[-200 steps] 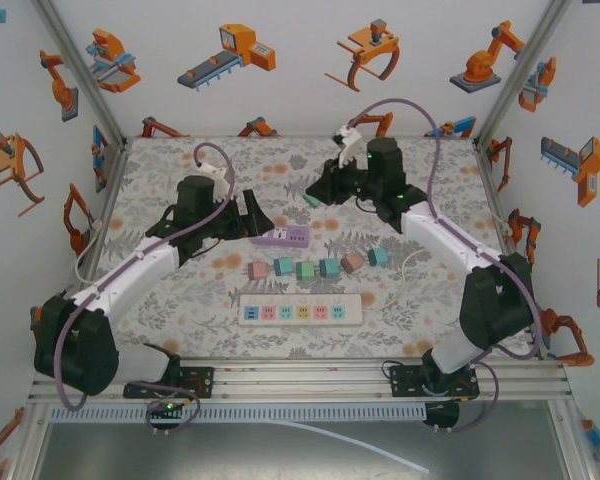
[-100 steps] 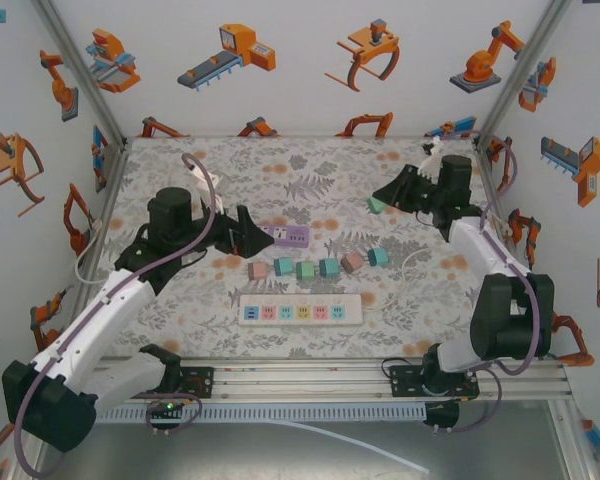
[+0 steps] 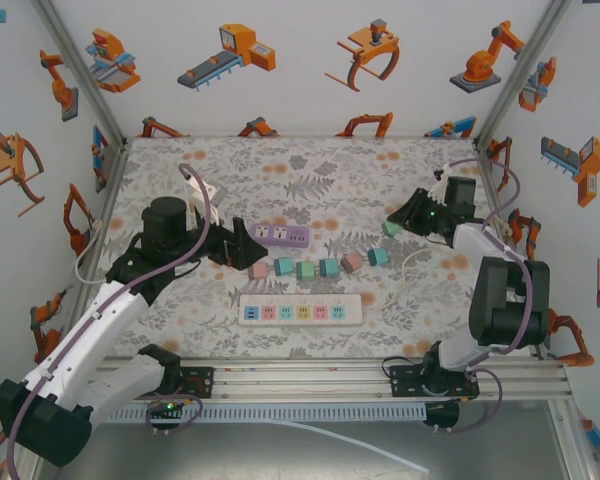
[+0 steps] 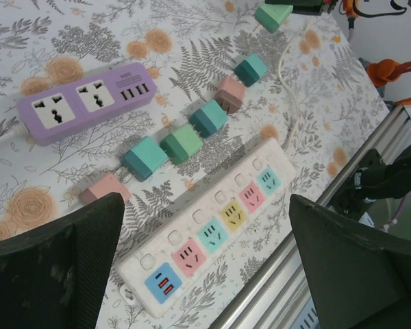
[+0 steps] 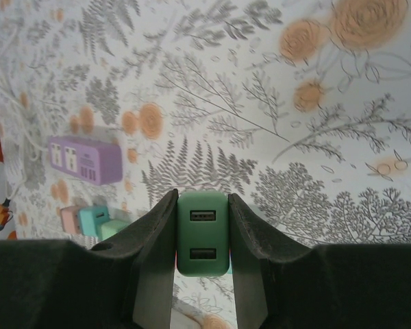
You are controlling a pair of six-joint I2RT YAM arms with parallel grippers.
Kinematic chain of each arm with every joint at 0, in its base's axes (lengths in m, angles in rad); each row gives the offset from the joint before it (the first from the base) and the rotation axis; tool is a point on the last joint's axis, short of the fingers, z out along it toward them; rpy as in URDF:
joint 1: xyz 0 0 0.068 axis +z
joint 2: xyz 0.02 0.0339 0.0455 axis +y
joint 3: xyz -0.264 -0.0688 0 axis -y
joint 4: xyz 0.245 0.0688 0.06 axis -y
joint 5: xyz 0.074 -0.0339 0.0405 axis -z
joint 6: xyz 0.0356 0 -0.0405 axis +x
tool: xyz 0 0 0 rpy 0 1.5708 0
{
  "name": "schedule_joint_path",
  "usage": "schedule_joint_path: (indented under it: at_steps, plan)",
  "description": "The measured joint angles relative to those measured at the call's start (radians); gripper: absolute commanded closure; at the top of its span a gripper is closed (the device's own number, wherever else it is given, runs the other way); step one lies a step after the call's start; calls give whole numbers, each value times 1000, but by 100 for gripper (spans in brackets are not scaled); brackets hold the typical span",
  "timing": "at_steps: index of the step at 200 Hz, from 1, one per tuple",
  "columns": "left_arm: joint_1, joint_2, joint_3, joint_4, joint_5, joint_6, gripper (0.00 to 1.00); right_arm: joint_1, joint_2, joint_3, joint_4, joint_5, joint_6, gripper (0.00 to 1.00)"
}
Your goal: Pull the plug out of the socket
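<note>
White plastic comes nearest: one long power strip (image 3: 300, 311) with six coloured faces lies on the floral table (image 3: 180, 180), in front of the left gripper (image 4: 204, 202). That gripper's two dark fingers (image 4: 55, 267) stand wide apart, released and holding nothing. Just beyond the left gripper runs a slanting row of six loose plugs (image 4: 181, 142), each lying on the cloth: two pink, three teal and one green. Past the row, and off to this gripper's left, rests one purple socket strip (image 4: 82, 106) with two outlets and a small block of USB ports on its top face. Farther away, the right gripper (image 5: 201, 199) is clenched on one green plug (image 5: 203, 236), a seventh plug, pinched by its sides between both pads. Its face with two USB ports is turned towards the wrist camera. The green plug is out of the purple socket strip and well apart from it; the strip lies off to the right gripper's left in the wrist view.
</note>
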Motion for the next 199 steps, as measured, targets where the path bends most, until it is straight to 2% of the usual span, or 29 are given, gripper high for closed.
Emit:
schedule_joint_path:
  at_steps: [66, 117, 166, 199]
  plan:
    - [0, 5, -1, -14, -37, 5, 1, -23, 21, -75, 3, 57, -32, 75]
    - [0, 14, -5, -14, -44, 5, 1, -28, 31, -121, 17, 50, -32, 73]
    - [0, 14, -13, -13, -53, 5, 1, -28, 31, -151, 59, 23, -13, 55]
    - [0, 15, -20, -13, -62, 5, 1, -28, 31, -169, 60, 22, -2, 50]
